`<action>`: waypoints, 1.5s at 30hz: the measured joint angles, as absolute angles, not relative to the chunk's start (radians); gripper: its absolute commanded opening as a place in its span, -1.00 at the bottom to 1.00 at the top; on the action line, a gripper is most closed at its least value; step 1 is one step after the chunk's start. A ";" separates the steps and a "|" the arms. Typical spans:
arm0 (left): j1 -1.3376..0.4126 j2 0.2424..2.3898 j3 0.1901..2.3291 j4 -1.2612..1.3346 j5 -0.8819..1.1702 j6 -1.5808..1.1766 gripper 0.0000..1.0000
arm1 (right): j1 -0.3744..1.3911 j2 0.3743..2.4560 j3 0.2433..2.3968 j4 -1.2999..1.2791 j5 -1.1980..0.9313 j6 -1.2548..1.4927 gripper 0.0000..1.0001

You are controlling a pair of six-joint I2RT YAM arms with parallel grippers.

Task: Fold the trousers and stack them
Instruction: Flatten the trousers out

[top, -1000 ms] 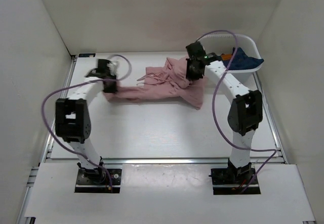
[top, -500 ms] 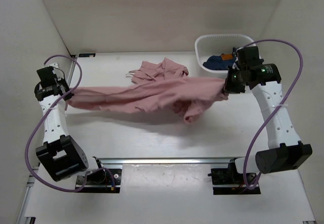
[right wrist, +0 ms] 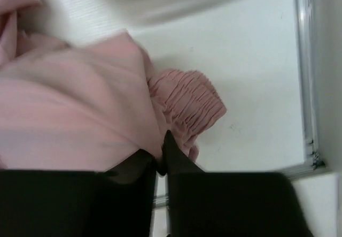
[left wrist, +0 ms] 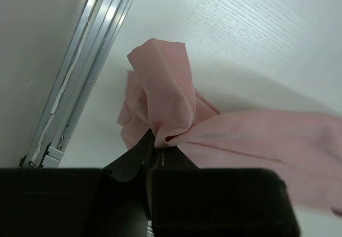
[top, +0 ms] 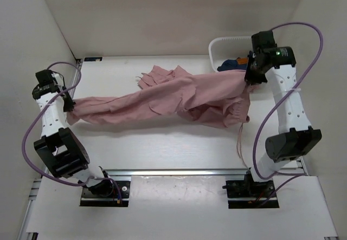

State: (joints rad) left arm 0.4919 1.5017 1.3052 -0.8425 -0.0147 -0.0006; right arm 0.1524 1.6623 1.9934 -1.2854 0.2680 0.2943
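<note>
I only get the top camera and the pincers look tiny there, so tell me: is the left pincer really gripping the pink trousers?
Observer: Yes. The left wrist view shows the left pincer shut on a bunched fold of the trousers.
Operator: And the right one?
Observer: The right pincer is shut on the cloth too, right beside a gathered elastic band.
Operator: Is the left bite deep?
Observer: It looks so. A loop of fabric stands well past that pincer.

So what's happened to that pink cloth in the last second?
The left gripper and right gripper swung outward, drawing the trousers from a bunched heap into a long band stretched across the table. Both stayed shut on opposite ends.
</note>
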 measured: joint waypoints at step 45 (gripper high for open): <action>0.631 1.796 1.126 -0.700 0.199 0.001 -0.72 | 0.019 1.381 0.979 -0.682 0.118 1.024 -1.00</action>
